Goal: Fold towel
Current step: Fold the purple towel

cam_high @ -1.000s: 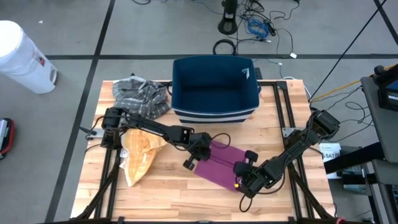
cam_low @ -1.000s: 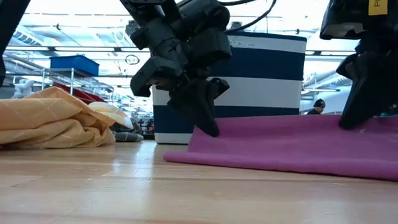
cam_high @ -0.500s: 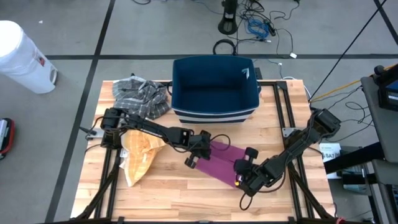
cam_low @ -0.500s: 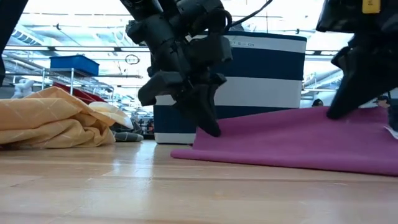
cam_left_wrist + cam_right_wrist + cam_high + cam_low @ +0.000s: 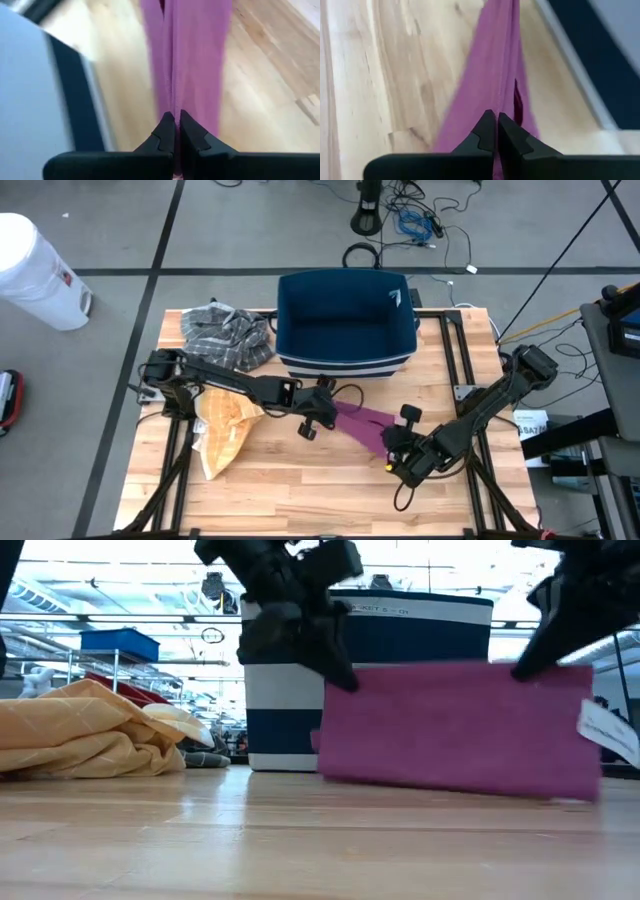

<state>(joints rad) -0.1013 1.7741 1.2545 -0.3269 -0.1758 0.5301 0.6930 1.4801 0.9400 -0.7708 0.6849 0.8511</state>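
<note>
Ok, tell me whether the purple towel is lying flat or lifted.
Lifted. The purple towel hangs like a sheet above the table, its top corners pinched by the left gripper and right gripper.

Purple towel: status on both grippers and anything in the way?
Left gripper and right gripper shut on purple towel, top corners. Towel hangs off the table. Blue bin behind; orange cloth off left.

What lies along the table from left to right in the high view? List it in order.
Yellow cloth → left tool pinching one corner of the purple towel → right tool pinching the other corner. The grey plaid cloth and blue bin sit further back.
</note>
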